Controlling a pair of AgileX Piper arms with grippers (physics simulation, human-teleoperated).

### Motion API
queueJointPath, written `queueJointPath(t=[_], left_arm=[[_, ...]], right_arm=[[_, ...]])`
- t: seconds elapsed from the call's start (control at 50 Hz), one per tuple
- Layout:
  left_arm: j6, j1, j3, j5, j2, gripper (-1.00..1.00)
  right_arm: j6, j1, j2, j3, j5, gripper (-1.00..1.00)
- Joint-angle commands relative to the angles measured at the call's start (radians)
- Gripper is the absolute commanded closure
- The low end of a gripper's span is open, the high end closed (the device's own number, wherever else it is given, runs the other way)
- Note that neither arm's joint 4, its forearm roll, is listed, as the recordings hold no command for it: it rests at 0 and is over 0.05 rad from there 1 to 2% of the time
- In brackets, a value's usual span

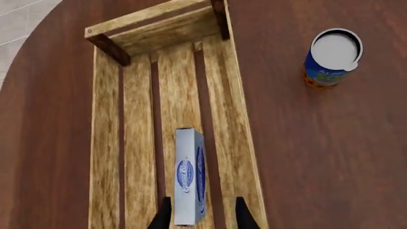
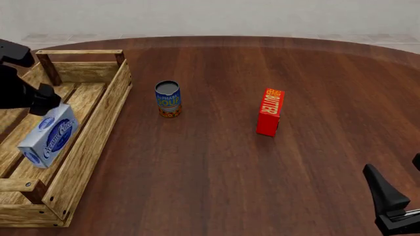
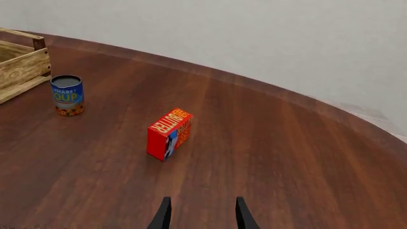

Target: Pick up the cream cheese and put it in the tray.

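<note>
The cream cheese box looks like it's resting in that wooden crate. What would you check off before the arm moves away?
1. The cream cheese is inside the outline of the tray: ok, the front and left wrist views both show it over the slats.
2. Left end effector has let go of the box: ok, an open finger sits on either side of it.
3. Box is down on the slats: ok, it rests in the tray.
4. Box clears the tray's side rails: ok, in the left wrist view it sits between them.
5. Soup can and butter box out of the way: ok, both stand on the table outside the tray.
6. Right end effector clear: ok, open and holding nothing.
</note>
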Motion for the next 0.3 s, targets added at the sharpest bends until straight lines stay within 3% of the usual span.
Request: queueJointPath(t=[0.02,0.3], left_arm=[[-0.002,-0.034,-0.007,0.015,-0.096,-1.00],[-0.021,-0.073,0.083,-0.020,-0.224,-1.00]], right_arm=[[0.000,0.000,0.000,0.000,-0.001,-1.00],[0.001,0.003,0.000,0.000,0.001,-1.00]])
